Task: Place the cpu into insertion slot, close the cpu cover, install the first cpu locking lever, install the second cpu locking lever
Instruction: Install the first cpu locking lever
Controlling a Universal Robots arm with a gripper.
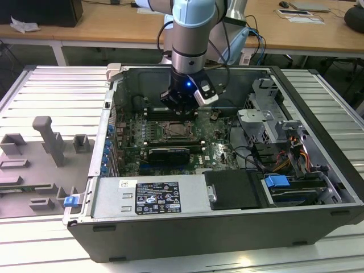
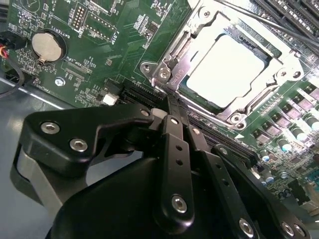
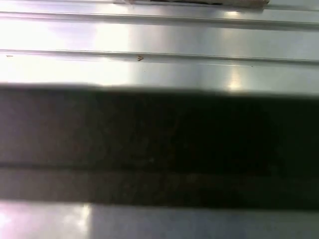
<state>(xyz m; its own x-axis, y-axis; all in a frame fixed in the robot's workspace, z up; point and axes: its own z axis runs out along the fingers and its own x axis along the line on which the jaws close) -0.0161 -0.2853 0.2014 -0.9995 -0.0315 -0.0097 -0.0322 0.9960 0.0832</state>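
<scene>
Sitting under cpu cover (image 2: 199, 59), cpu (image 2: 227, 69) just beyond pincer (image 2: 172, 102).

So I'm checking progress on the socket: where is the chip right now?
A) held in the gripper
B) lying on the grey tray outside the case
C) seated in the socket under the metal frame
C: in the second wrist view the chip sits in the socket with the metal frame lying around it.

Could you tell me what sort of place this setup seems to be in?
Probably a robotics lab or workshop. An open computer case lies on a ribbed metal bench under the robot arm, with wooden desks behind. Grey holders stand on the bench beside the case.
</scene>
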